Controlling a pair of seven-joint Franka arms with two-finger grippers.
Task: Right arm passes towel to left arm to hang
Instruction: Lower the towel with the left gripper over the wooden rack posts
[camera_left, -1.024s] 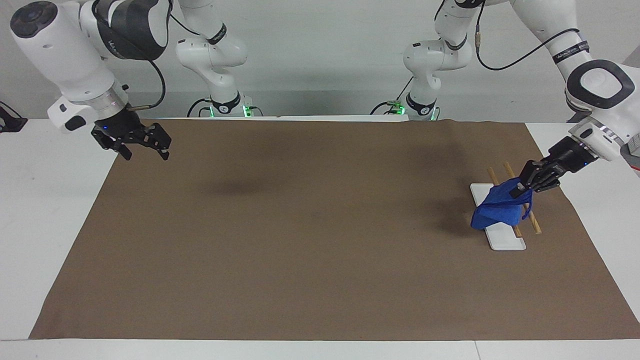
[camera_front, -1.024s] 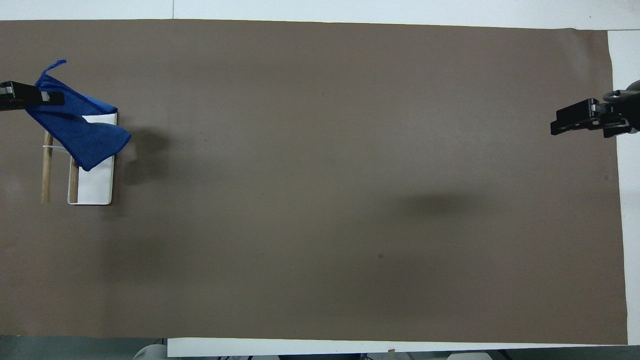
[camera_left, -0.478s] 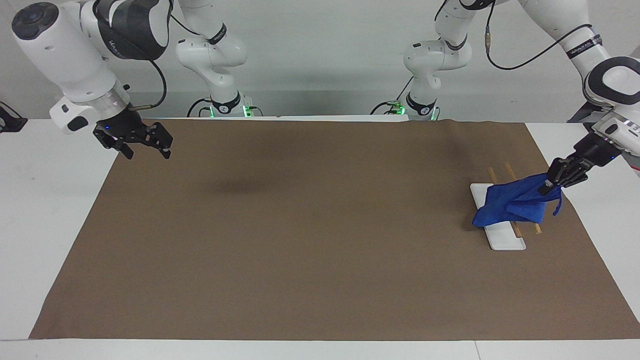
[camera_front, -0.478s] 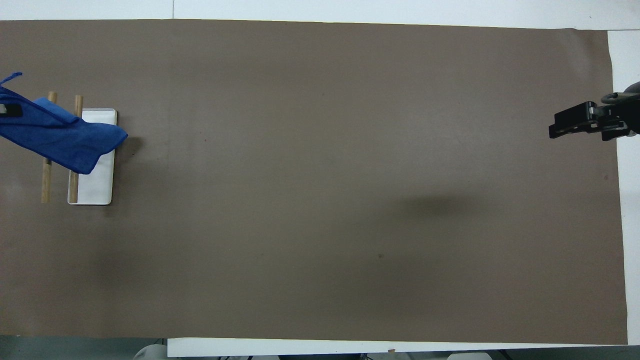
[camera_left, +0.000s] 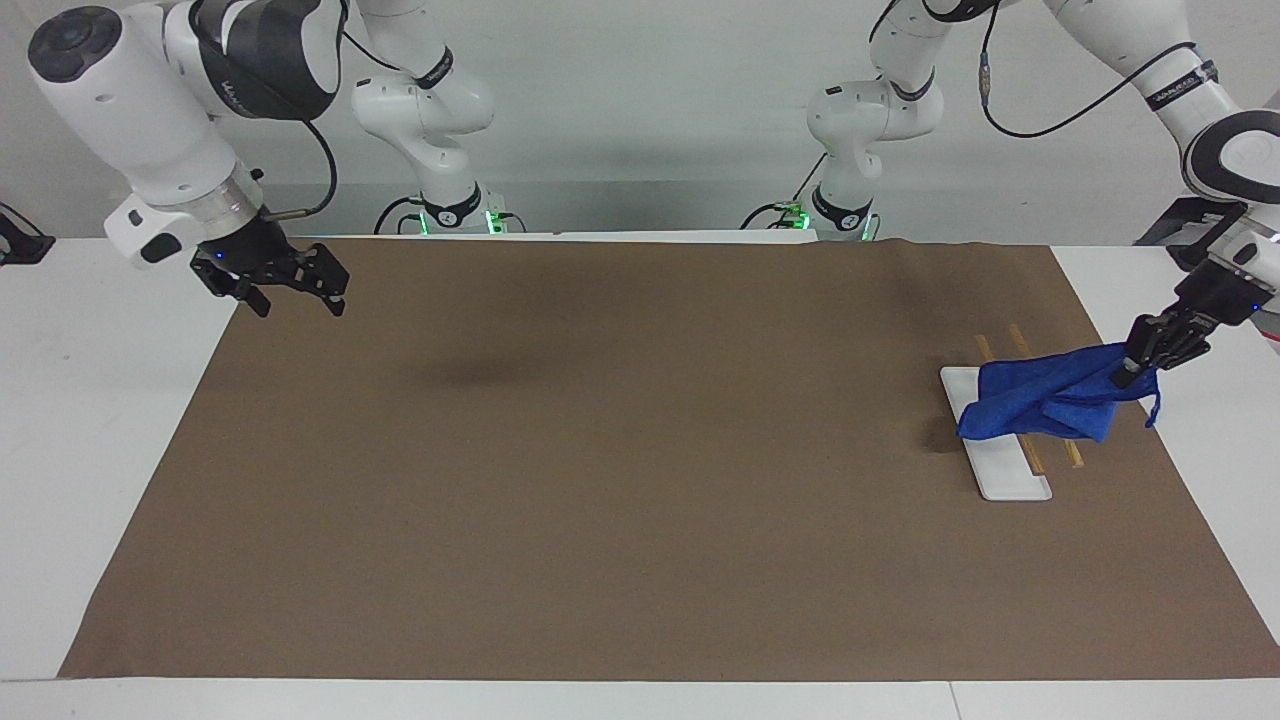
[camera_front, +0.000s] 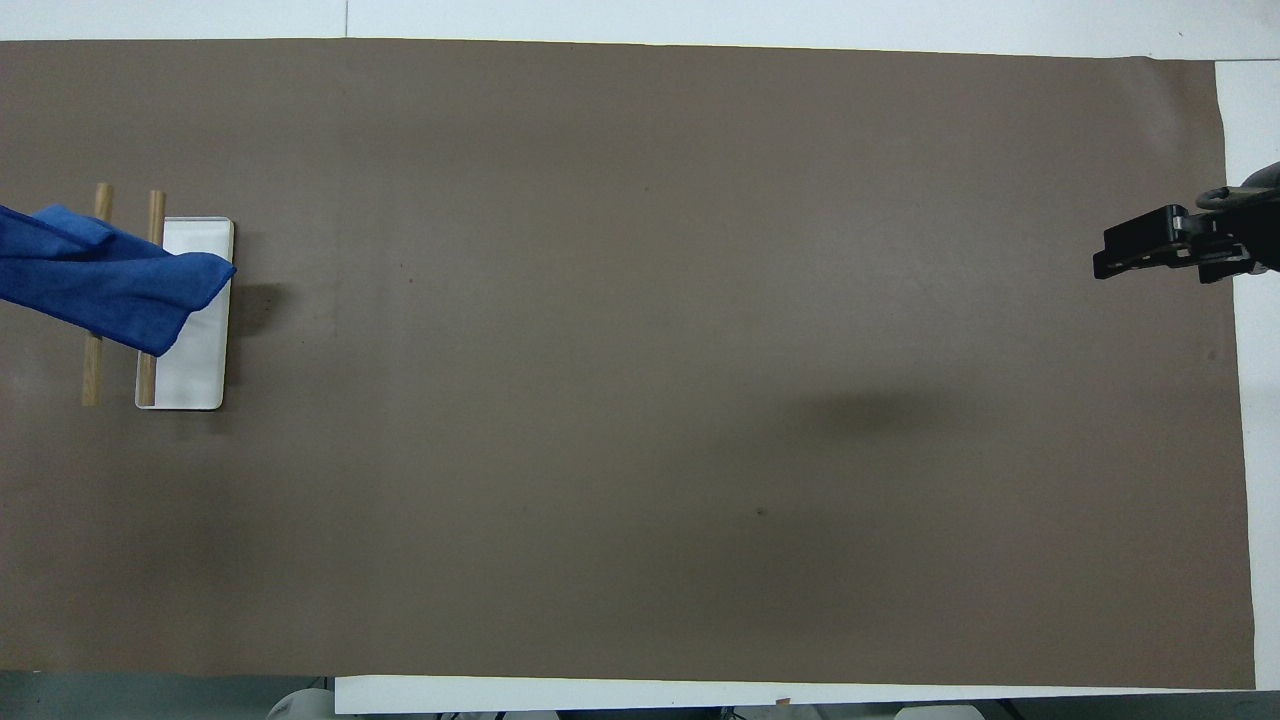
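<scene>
The brown mat (camera_left: 640, 460) covers most of the table (camera_left: 100, 400), and its whole lower and middle part in the facing view is bare. At the right of that view stands a white base (camera_left: 1000, 470) carrying two wooden rods (camera_left: 1030, 455). The towel (camera_left: 1040, 405) drapes across the rods and the base. Its upper right corner is pinched between the closed fingertips of the left gripper (camera_left: 1135, 370), at the mat's right edge. In the upper left, the right gripper (camera_left: 290, 295) hangs over the mat's edge with fingers spread, holding nothing.
</scene>
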